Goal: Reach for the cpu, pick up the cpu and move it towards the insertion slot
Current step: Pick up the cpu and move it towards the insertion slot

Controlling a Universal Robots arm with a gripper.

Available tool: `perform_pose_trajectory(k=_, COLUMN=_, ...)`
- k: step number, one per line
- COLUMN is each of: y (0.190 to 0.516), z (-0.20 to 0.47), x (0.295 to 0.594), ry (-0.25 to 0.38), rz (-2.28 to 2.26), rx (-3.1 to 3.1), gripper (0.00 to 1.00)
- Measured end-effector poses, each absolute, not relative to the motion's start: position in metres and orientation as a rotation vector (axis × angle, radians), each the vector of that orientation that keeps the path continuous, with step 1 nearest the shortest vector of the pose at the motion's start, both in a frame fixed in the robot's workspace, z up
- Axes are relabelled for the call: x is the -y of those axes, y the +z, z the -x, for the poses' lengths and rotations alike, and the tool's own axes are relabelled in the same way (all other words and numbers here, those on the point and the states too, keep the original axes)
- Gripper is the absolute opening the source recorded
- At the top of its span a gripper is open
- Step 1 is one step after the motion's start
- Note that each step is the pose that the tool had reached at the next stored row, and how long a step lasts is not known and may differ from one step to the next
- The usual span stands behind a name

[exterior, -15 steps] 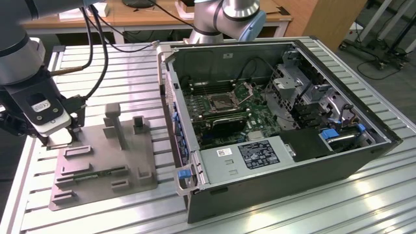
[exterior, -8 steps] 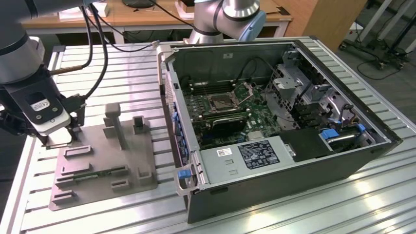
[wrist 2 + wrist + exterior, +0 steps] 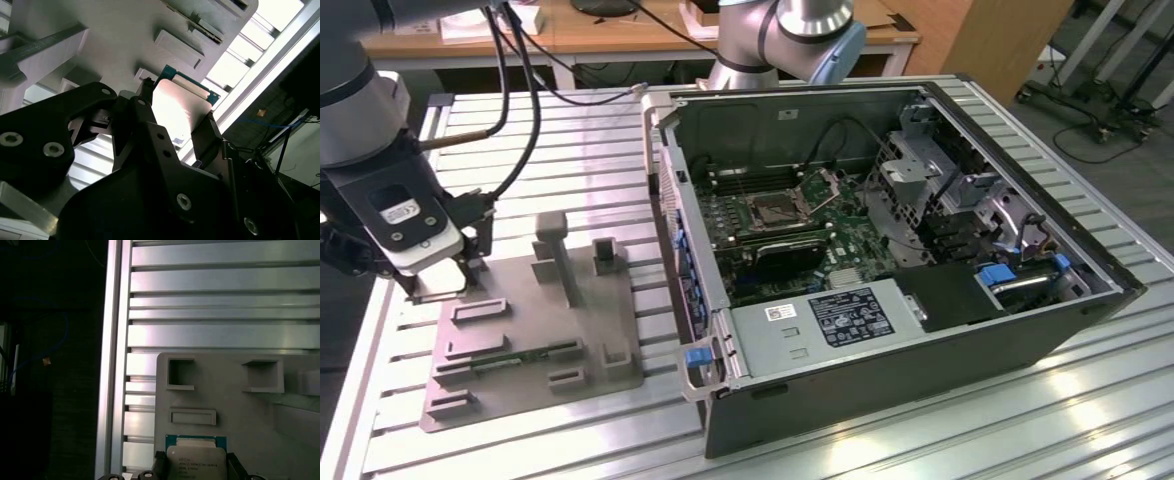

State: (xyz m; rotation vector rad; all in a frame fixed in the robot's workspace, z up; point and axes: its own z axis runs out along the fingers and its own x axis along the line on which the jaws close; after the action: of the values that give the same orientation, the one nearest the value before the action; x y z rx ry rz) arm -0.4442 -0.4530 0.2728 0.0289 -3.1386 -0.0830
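The cpu [image 3: 196, 460], a flat silver chip with a green rim, sits between my two black fingers [image 3: 233, 463] at the grey plastic tray's corner. In the second wrist view the fingers [image 3: 144, 102] press against opposite edges of the cpu [image 3: 180, 102]. My gripper [image 3: 438, 288] is low over the tray [image 3: 520, 385] at the exterior view's left, shut on the cpu. The insertion slot [image 3: 775, 208], a silver-framed socket with its bracket raised, lies on the motherboard inside the open computer case [image 3: 881, 380], well away to the exterior view's right.
The tray carries upright posts [image 3: 554, 245] and a memory stick [image 3: 507, 357] in a groove. The slatted metal table [image 3: 1067, 420] ends in a raised rail [image 3: 114, 365] close to the gripper. Another arm's base [image 3: 787, 40] stands behind the case.
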Motion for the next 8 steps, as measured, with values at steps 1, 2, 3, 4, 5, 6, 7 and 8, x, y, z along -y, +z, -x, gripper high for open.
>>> perform_pose_trajectory(k=1, y=0.2732, z=0.4442, x=0.4530, ry=-0.083, rz=-0.029, rx=3.139, gripper=0.55)
perform_pose_trajectory(k=2, y=0.2738, z=0.4442, x=0.4530, ry=-0.083, rz=-0.029, rx=3.139, gripper=0.55)
perform_pose_trajectory(k=3, y=0.2743, z=0.4442, x=0.4530, ry=-0.083, rz=-0.029, rx=3.139, gripper=0.55)
perform_pose_trajectory(k=4, y=0.2747, z=0.4442, x=0.4530, ry=-0.083, rz=-0.029, rx=3.139, gripper=0.55)
perform_pose_trajectory(k=5, y=0.2748, z=0.4442, x=0.4530, ry=-0.083, rz=-0.029, rx=3.139, gripper=0.55)
perform_pose_trajectory(k=6, y=0.2750, z=0.4442, x=0.4530, ry=-0.083, rz=-0.029, rx=3.139, gripper=0.55)
perform_pose_trajectory(k=7, y=0.2754, z=0.4442, x=0.4530, ry=-0.083, rz=-0.029, rx=3.139, gripper=0.55)
perform_pose_trajectory(k=8, y=0.2757, z=0.4442, x=0.4530, ry=-0.083, rz=-0.029, rx=3.139, gripper=0.55)
